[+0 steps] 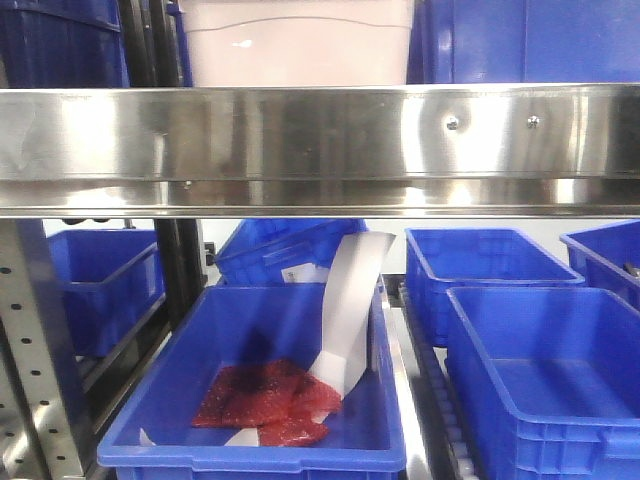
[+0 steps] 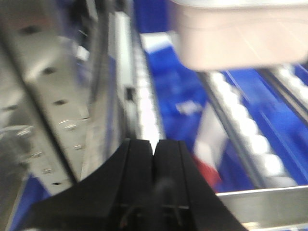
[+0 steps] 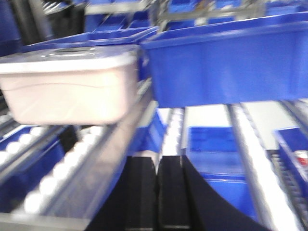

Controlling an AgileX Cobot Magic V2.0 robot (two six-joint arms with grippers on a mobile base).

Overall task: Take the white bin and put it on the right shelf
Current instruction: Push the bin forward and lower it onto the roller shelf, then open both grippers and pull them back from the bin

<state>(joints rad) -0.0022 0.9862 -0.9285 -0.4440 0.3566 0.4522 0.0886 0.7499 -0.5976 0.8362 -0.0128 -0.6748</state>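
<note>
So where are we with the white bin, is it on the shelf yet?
Looks placed: the white bin sits on the upper level of the steel shelf, beside a blue bin on the roller tracks. Nothing is in hand: the left gripper and right gripper both appear shut and empty, short of the bin. Whether this is the right shelf, these views cannot confirm.

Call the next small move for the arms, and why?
Probably open both grippers and ease toward the white bin. It sits on the shelf's rollers beside a blue bin, ungrasped. The left gripper and right gripper are both shut, empty and short of it, so neither can take hold yet.
</note>
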